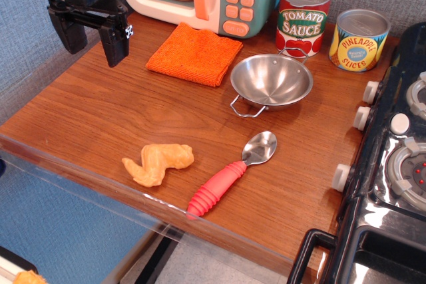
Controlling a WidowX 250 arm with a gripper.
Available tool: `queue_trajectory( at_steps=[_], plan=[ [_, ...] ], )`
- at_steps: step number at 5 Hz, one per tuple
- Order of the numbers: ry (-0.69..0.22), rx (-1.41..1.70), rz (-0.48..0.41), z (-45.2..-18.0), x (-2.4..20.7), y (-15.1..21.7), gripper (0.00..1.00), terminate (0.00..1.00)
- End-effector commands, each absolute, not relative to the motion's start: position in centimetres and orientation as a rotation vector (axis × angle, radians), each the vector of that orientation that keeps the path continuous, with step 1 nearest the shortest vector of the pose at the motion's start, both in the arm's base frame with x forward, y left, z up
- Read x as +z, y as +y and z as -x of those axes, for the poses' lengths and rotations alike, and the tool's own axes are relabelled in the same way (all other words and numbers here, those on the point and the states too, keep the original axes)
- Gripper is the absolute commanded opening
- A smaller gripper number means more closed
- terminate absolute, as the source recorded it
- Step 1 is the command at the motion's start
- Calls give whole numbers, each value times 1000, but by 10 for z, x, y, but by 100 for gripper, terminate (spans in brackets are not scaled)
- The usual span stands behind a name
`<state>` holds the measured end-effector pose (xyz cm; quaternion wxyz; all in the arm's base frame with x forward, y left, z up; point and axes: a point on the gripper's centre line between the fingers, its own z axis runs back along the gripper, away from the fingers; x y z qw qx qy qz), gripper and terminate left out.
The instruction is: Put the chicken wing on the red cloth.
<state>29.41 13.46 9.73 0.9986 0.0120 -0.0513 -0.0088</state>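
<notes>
The chicken wing (pixel 158 163) lies on the counter (pixel 86 108) near its front edge, just left of the red-handled spoon (pixel 229 173). The red cloth (pixel 194 53) sits flat at the far side, beside the steel bowl (pixel 271 82). The claw (pixel 94 46) hangs at far left, fingers apart and empty.

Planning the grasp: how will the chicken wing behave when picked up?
The chicken wing looks like moulded plastic, so probably stiff and light. Its lumpy, bent shape may let it twist or slip between the open claw fingers. Lying flat, it seems unlikely to roll.
</notes>
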Motion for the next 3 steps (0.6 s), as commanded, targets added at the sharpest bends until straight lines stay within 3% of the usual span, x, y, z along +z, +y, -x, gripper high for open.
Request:
queue_trajectory(
  at_steps=[1, 3],
  plan=[
    [-103, -18, -24, -294, 97, 135, 100, 0],
    [-88, -30, -39, -249, 78, 107, 100, 0]
  ],
)
